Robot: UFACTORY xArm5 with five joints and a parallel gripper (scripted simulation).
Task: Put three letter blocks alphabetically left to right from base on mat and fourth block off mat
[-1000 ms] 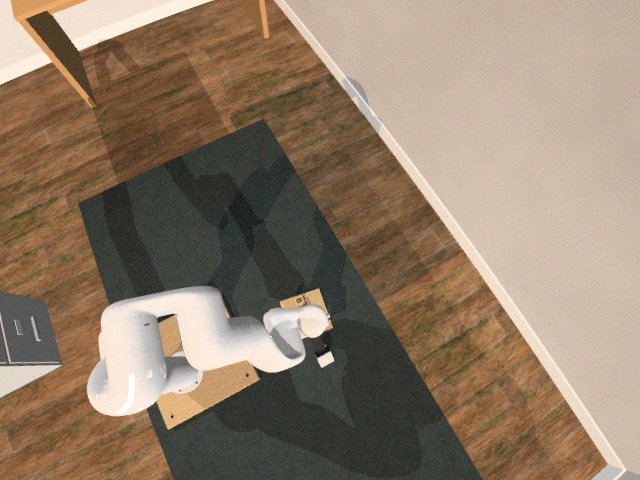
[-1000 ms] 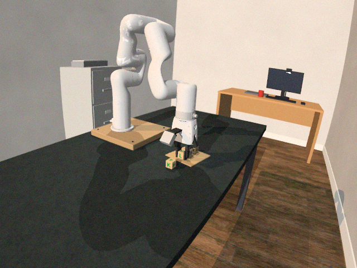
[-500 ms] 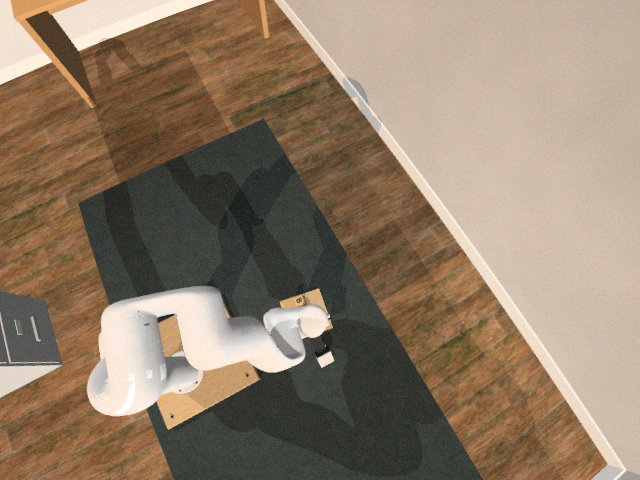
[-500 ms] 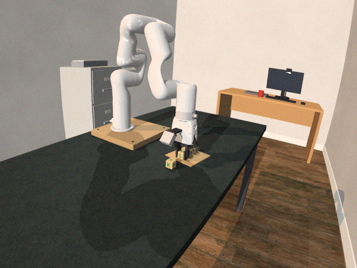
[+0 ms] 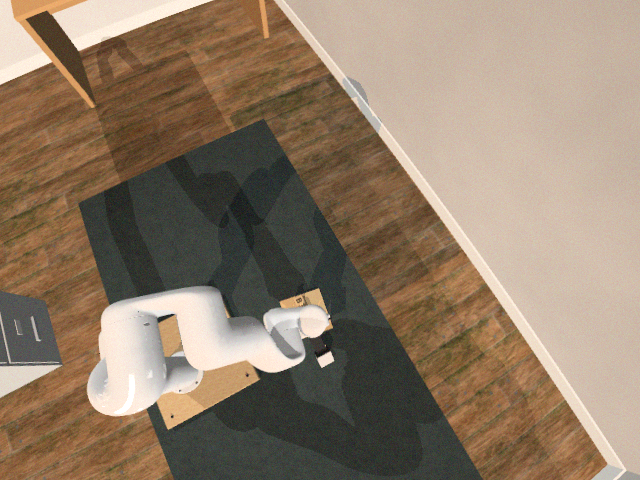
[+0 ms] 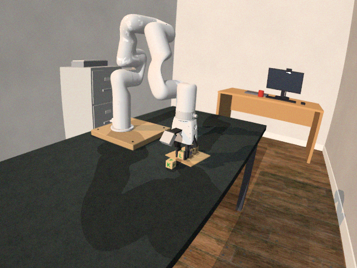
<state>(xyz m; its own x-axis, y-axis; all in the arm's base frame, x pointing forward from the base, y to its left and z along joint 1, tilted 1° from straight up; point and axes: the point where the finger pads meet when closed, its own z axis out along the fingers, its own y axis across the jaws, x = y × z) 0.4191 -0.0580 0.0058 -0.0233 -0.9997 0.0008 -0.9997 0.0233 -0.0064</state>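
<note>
A small tan mat [image 6: 192, 158] lies on the dark table in front of the arm; it also shows in the overhead view [image 5: 306, 303], partly under the arm's wrist. My gripper [image 6: 182, 154] points straight down over the mat's near-left part and is shut on a wooden block with a green L on its side [image 6: 180, 155], low at the mat. I cannot tell if that block touches the mat. A block with a green K on its side [image 6: 170, 163] lies on the table just off the mat's left corner. Another block [image 6: 196, 149] sits on the mat behind the fingers, mostly hidden.
The arm's wooden base plate [image 6: 131, 133] is behind and left of the mat. The table's right edge [image 6: 253, 144] is about a mat's length away. A filing cabinet [image 6: 83, 95] and a desk with a monitor [image 6: 270, 106] stand off the table.
</note>
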